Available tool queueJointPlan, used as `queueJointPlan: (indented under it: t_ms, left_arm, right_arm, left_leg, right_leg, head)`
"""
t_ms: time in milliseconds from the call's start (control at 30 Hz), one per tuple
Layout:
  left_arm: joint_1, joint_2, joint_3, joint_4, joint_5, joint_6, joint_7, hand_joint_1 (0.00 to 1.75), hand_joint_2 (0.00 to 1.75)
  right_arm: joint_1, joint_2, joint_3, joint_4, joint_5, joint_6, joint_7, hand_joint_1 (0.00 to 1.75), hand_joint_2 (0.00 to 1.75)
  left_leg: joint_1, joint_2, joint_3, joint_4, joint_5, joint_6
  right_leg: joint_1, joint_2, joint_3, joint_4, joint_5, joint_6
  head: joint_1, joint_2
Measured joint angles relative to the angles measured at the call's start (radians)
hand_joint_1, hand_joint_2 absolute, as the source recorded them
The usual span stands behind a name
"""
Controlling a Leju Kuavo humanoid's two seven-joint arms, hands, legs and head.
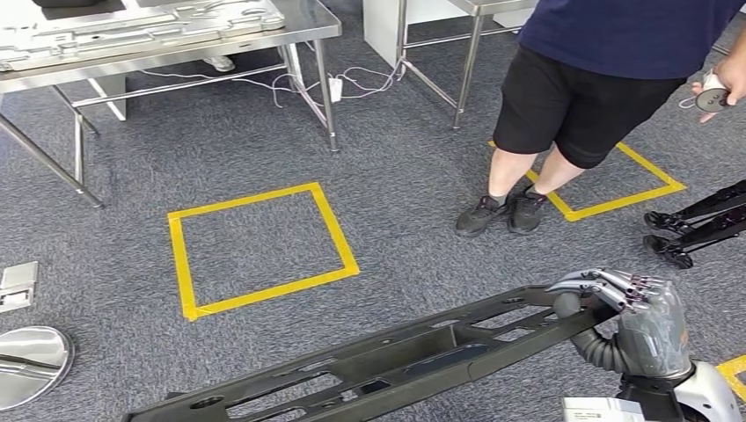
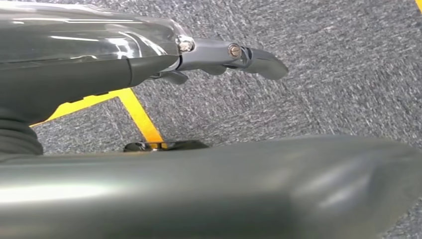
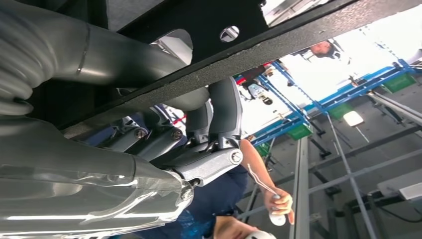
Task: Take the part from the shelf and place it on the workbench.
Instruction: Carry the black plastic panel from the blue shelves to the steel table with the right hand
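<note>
The right robot hand (image 1: 635, 303) at about four o'clock in the head view had its fingers (image 1: 607, 283) curled over and clamped on one end of the long dark part (image 1: 396, 356), which ran from there toward seven o'clock above the grey carpet (image 1: 396, 193). The left robot hand (image 2: 224, 55) hung over the carpet with fingers loosely extended, and it gripped nothing. Farther out, a yellow tape square (image 1: 261, 249) lay at eight o'clock, a person (image 1: 581, 88) stood at one o'clock, and a steel desk (image 1: 299, 31) carrying metal panels (image 1: 132, 26) sat at eleven o'clock.
</note>
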Motion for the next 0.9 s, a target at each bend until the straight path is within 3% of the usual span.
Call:
queueJointPlan:
  t_ms: [100, 167, 267, 300, 333, 367, 433, 467, 533, 600, 667, 700, 733, 800, 833, 900]
  left_arm:
    - [-0.001, 0.002, 0.0, 0.0, 0.0, 0.0, 0.0, 0.0, 1.75]
    - [-0.002, 0.002, 0.0, 0.0, 0.0, 0.0, -0.002, 0.0, 1.75]
    - [0.0, 0.003, 0.0, 0.0, 0.001, 0.0, -0.001, 0.0, 1.75]
    - [0.002, 0.003, 0.0, 0.0, 0.001, 0.0, -0.001, 0.0, 1.75]
    - [0.004, 0.003, 0.0, 0.0, 0.001, 0.0, -0.001, 0.0, 1.75]
    - [0.005, 0.003, 0.0, 0.0, 0.001, 0.0, -0.001, 0.0, 1.75]
    - [0.004, 0.004, 0.0, 0.0, 0.001, 0.0, -0.002, 0.0, 1.75]
    - [0.003, 0.005, 0.0, 0.0, 0.002, 0.0, -0.002, 0.0, 1.75]
    - [0.003, 0.008, 0.0, 0.0, 0.002, 0.0, -0.003, 0.0, 1.75]
    - [0.004, 0.009, 0.0, 0.0, 0.002, 0.0, -0.004, 0.0, 1.75]
    - [0.003, 0.01, 0.0, 0.0, 0.002, 0.0, -0.004, 0.0, 1.75]
    - [0.001, 0.01, -0.001, 0.0, 0.002, 0.0, -0.004, 0.0, 1.75]
    - [-0.001, 0.01, -0.001, 0.0, 0.002, 0.0, -0.004, 0.0, 1.75]
    - [-0.001, 0.01, -0.001, 0.0, 0.002, 0.0, -0.004, 0.0, 1.75]
    - [0.001, 0.01, -0.001, 0.0, 0.002, 0.0, -0.004, 0.0, 1.75]
    - [0.004, 0.01, -0.001, 0.0, 0.002, 0.0, -0.004, 0.0, 1.75]
  right_arm:
    - [0.0, 0.001, -0.001, 0.0, 0.001, -0.002, 0.0, 1.75, 1.75]
    - [-0.002, 0.001, -0.001, 0.0, 0.002, -0.004, 0.0, 1.75, 1.75]
    - [-0.002, 0.002, -0.001, 0.005, 0.002, -0.006, 0.0, 1.75, 1.75]
    - [-0.001, 0.002, 0.0, 0.007, 0.002, -0.006, 0.0, 1.75, 1.75]
    - [0.0, 0.002, 0.0, 0.009, 0.002, -0.006, 0.0, 1.75, 1.75]
    - [0.0, 0.003, 0.0, 0.01, 0.002, -0.006, 0.0, 1.75, 1.75]
    - [0.0, 0.004, 0.0, 0.013, 0.003, -0.006, 0.001, 1.75, 1.75]
    - [0.0, 0.004, 0.0, 0.014, 0.003, -0.007, 0.001, 1.75, 1.75]
    - [0.002, 0.007, 0.001, 0.016, 0.004, -0.008, 0.003, 1.75, 1.75]
    - [0.002, 0.008, 0.001, 0.015, 0.006, -0.008, 0.003, 1.75, 1.75]
    - [0.0, 0.009, 0.001, 0.015, 0.006, -0.008, 0.003, 1.75, 1.75]
    - [0.0, 0.01, 0.001, 0.015, 0.006, -0.008, 0.003, 1.75, 1.75]
    - [0.001, 0.01, 0.001, 0.015, 0.006, -0.008, 0.003, 1.75, 1.75]
    - [0.001, 0.011, 0.001, 0.015, 0.006, -0.009, 0.003, 1.75, 1.75]
    - [0.001, 0.012, 0.001, 0.015, 0.006, -0.01, 0.003, 1.75, 1.75]
    - [0.0, 0.014, 0.002, 0.015, 0.007, -0.012, 0.003, 1.75, 1.75]
  left_leg:
    - [-0.002, 0.0, 0.012, -0.019, 0.009, 0.013]
    - [0.004, -0.002, 0.035, -0.055, 0.027, 0.024]
    - [0.01, -0.01, 0.047, -0.071, 0.034, 0.026]
    - [0.012, -0.016, 0.048, -0.069, 0.032, 0.023]
    - [0.014, -0.023, 0.048, -0.067, 0.029, 0.019]
    - [0.018, -0.031, 0.048, -0.061, 0.024, 0.013]
    - [0.025, -0.05, 0.044, -0.04, 0.008, -0.007]
    - [0.027, -0.059, 0.038, -0.026, -0.001, -0.016]
    - [0.026, -0.076, 0.025, -0.008, -0.012, -0.029]
    - [0.027, -0.086, 0.021, -0.005, -0.015, -0.033]
    - [0.028, -0.056, 0.003, 0.031, -0.036, -0.04]
    - [0.027, -0.031, -0.022, 0.078, -0.06, -0.045]
    - [0.027, -0.006, -0.056, 0.141, -0.086, -0.048]
    - [0.027, 0.012, -0.124, 0.258, -0.119, -0.049]
    - [0.027, 0.015, -0.138, 0.276, -0.111, -0.047]
    - [0.022, 0.026, -0.113, 0.201, -0.044, -0.033]
  right_leg:
    - [-0.004, -0.003, 0.012, -0.015, 0.005, 0.01]
    - [-0.001, -0.003, 0.008, 0.008, -0.014, 0.013]
    - [-0.002, -0.003, -0.068, 0.164, -0.089, 0.02]
    - [-0.005, -0.003, -0.09, 0.204, -0.097, 0.025]
    - [-0.007, -0.003, -0.096, 0.21, -0.086, 0.032]
    - [-0.011, -0.002, -0.084, 0.179, -0.058, 0.039]
    - [-0.021, 0.026, -0.031, 0.065, 0.0, 0.055]
    - [-0.024, 0.042, -0.011, 0.025, 0.012, 0.054]
    - [-0.026, 0.062, -0.003, 0.009, 0.003, 0.039]
    - [-0.025, 0.039, -0.004, 0.012, 0.0, 0.019]
    - [-0.026, 0.014, 0.0, 0.012, -0.003, 0.006]
    - [-0.025, 0.0, 0.002, 0.011, -0.005, 0.002]
    - [-0.024, -0.013, 0.003, 0.011, -0.008, -0.002]
    - [-0.021, -0.04, 0.006, 0.011, -0.013, -0.005]
    - [-0.019, -0.052, 0.01, 0.011, -0.016, -0.006]
    - [-0.016, -0.076, 0.022, 0.011, -0.025, -0.006]
  head:
    - [0.0, 0.0]
    - [0.0, 0.0]
    - [0.001, 0.0]
    - [0.0, 0.0]
    - [0.0, 0.0]
    - [0.0, 0.0]
    - [0.001, 0.0]
    - [0.001, 0.0]
    - [0.001, 0.0]
    - [0.001, 0.0]
    - [0.001, 0.0]
    - [0.001, 0.0]
    - [0.001, 0.0]
    - [0.001, 0.0]
    - [0.001, 0.0]
    - [0.001, 0.0]
